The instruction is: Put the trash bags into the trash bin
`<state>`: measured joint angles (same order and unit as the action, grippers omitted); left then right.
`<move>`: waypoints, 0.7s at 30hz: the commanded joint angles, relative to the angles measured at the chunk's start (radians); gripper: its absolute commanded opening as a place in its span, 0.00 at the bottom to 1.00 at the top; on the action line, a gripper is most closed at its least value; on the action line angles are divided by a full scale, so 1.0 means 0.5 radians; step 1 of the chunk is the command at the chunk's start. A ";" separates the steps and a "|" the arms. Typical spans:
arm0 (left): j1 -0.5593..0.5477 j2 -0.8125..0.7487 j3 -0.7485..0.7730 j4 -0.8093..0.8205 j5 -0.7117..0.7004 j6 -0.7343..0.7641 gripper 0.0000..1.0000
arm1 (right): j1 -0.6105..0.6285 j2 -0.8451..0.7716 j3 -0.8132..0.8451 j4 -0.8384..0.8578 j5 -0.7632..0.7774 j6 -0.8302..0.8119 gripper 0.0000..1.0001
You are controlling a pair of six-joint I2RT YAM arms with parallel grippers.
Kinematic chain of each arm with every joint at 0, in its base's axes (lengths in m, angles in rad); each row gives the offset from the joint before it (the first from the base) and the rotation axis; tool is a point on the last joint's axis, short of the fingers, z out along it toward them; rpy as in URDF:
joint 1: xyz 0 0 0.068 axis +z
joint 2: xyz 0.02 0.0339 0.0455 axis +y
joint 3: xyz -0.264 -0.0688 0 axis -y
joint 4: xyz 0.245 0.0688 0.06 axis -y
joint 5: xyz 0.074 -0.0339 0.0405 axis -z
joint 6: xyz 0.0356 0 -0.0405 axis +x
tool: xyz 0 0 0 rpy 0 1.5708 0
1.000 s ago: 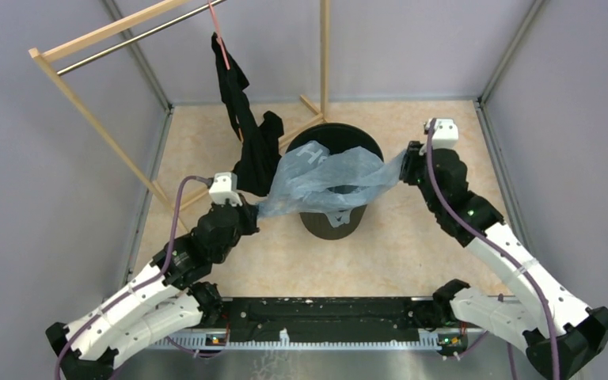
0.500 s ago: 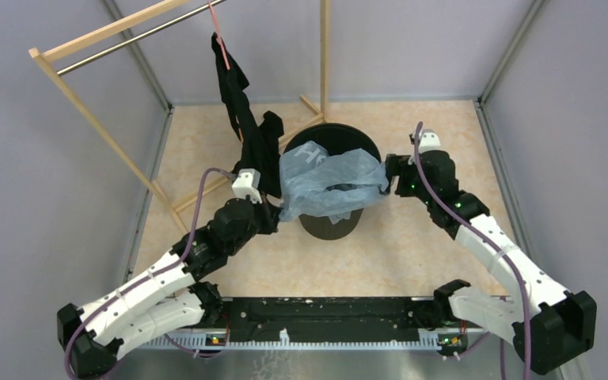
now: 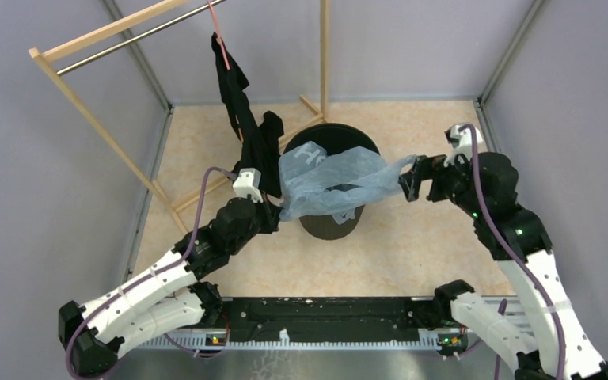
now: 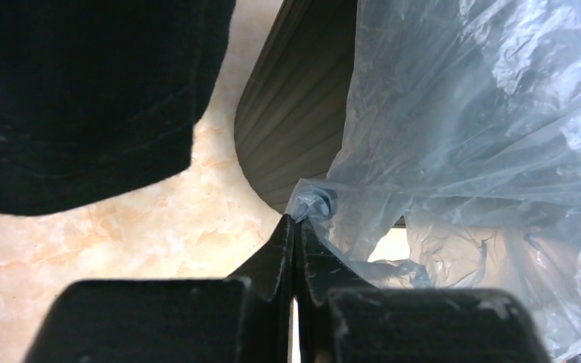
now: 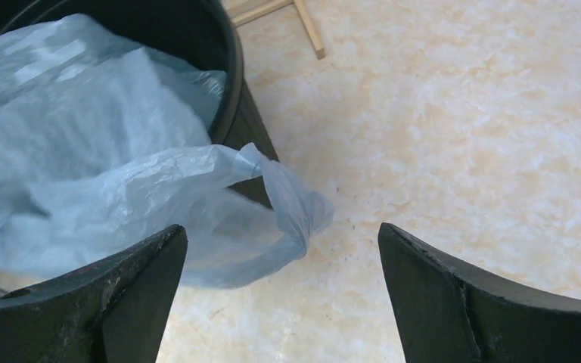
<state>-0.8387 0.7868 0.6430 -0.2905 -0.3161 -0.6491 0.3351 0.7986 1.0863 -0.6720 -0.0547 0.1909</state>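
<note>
The pale blue, see-through trash bag (image 3: 324,178) lies draped across the top of the black ribbed trash bin (image 3: 334,226), hanging over its near rim. My left gripper (image 3: 279,212) is at the bin's left side, shut on a bunched corner of the bag (image 4: 314,203) beside the bin wall (image 4: 302,113). My right gripper (image 3: 408,179) stands open just right of the bin. In the right wrist view the bag's loose handle loop (image 5: 291,219) hangs free between the spread fingers (image 5: 144,280), off the bin's rim (image 5: 231,91).
A black garment (image 3: 247,127) hangs on a pink hanger from a wooden rack (image 3: 87,39) at the back left, close to the bin and my left gripper. It fills the upper left of the left wrist view (image 4: 83,91). Grey walls (image 3: 570,119) enclose the beige floor (image 3: 412,253).
My right gripper has opened, let go of the bag's right end and drawn back to the right. The left arm moved in toward the bin, keeping its hold on the bag.
</note>
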 commanded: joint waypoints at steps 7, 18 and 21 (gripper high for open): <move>0.000 -0.032 0.104 0.019 -0.066 0.072 0.04 | -0.005 -0.283 0.230 -0.189 -0.586 -0.426 0.96; -0.001 -0.118 0.102 -0.026 -0.048 0.060 0.03 | 0.062 0.006 0.398 0.136 -1.081 -0.729 0.82; 0.000 -0.159 0.094 -0.039 -0.051 0.059 0.03 | 0.076 0.055 0.329 0.206 -1.119 -0.795 0.80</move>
<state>-0.8387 0.7410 0.6586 -0.3187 -0.3305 -0.6258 0.3588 0.7879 1.2785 -0.6468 -0.5282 -0.1280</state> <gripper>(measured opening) 0.038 0.809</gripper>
